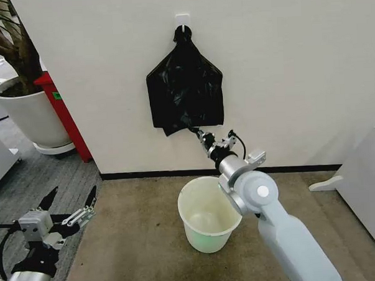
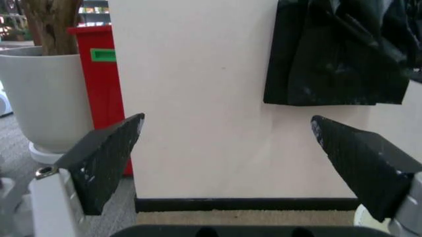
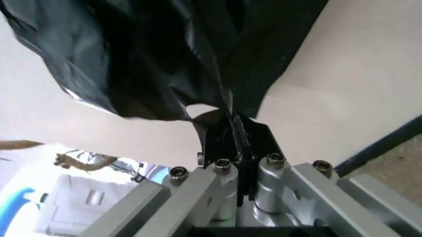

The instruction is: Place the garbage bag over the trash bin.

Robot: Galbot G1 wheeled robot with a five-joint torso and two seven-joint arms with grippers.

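A black bundle (image 1: 185, 84) hangs from a white hook (image 1: 182, 19) on the wall and also appears in the left wrist view (image 2: 336, 54). My right gripper (image 1: 196, 131) reaches up to its lower edge and is shut on the garbage bag, a crinkled glossy black sheet (image 3: 165, 59) pinched between the fingertips (image 3: 228, 121). The trash bin (image 1: 185, 200), a white translucent bucket, stands upright on the carpet directly below, beside my right forearm. My left gripper (image 1: 73, 194) hovers low at the left, open and empty, its jaws wide apart (image 2: 228, 121).
A large white plant pot (image 1: 24, 110) with a tree stands at the far left beside a red panel (image 1: 65, 115). White furniture (image 1: 363, 182) sits at the right. The wall with a black baseboard (image 1: 145, 174) runs close behind the bin.
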